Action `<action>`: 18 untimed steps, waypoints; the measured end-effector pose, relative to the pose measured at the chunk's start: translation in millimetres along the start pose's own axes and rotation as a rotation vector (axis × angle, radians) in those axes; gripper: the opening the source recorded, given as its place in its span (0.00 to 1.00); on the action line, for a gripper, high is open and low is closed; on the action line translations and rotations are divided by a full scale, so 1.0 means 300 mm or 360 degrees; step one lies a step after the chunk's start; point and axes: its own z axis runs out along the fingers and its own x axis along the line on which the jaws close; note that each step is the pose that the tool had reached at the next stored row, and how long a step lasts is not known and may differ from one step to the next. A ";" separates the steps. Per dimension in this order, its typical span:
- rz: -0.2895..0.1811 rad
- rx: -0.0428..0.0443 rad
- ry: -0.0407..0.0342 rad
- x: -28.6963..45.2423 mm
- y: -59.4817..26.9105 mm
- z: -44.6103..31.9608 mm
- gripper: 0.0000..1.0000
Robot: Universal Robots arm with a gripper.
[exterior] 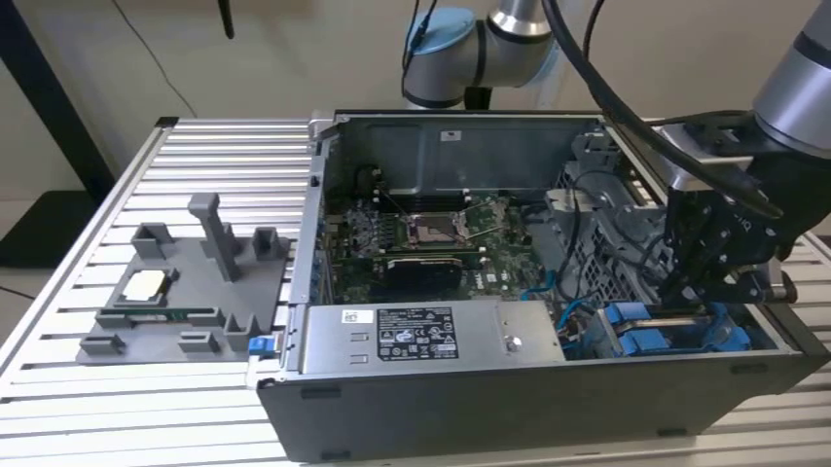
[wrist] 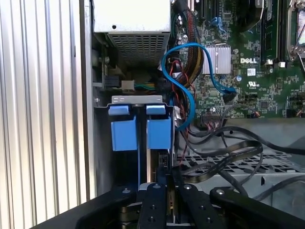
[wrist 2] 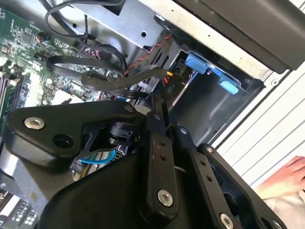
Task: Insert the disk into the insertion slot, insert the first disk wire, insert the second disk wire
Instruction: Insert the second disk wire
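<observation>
My black gripper (exterior: 684,304) hangs low in the front corner of the open computer case, on the exterior view's right. It is inside the insertion slot (exterior: 645,336), a grey bay with blue plastic fittings (wrist: 141,129). In both wrist views its fingers (wrist: 159,188) stand pressed close together, and something thin seems held between them. A thin blue and silver edge (wrist: 143,164) runs from the fittings to the fingers; it looks like the disk on edge, label hidden. A blue wire (wrist: 183,81) loops beside the slot. Black wires (wrist 2: 109,78) cross just ahead of the fingertips (wrist 2: 159,102).
The grey labelled power-supply box (exterior: 429,336) lies right beside the slot, the motherboard (exterior: 429,233) behind it. A perforated metal cage (wrist: 228,160) carries loose black cables. A grey fixture (exterior: 182,292) sits on the slatted table. A person's hand (wrist 2: 286,179) rests outside the case.
</observation>
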 end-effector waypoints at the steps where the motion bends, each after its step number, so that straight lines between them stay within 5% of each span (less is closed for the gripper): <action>1: 0.0000 0.0000 0.0000 0.000 0.000 0.001 0.16; 5: 0.0000 0.0000 -0.0004 -0.001 0.000 -0.015 0.18; 6: 0.0000 0.0000 -0.0002 -0.001 0.000 -0.023 0.24; 18: 0.0001 0.0000 -0.0002 -0.002 0.001 -0.070 0.24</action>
